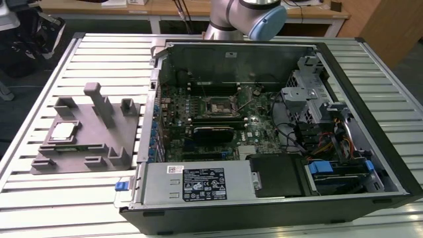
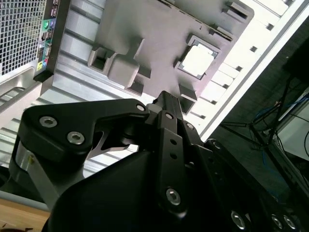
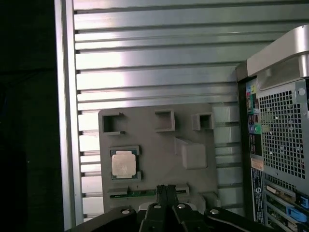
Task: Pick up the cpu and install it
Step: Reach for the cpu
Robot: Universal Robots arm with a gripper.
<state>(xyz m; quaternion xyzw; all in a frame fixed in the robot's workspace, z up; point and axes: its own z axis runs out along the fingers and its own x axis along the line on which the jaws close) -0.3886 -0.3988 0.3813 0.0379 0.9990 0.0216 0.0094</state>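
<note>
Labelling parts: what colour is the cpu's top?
Pale silvery-grey. The cpu shows best in the first wrist view.

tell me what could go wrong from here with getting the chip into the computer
1. The chip sits in a walled pocket of the grey holder; the shut gripper, apart from it, might catch those walls or tip the chip.
2. The socket lies deep in the open computer case among cables, so the arm could snag them.
</note>
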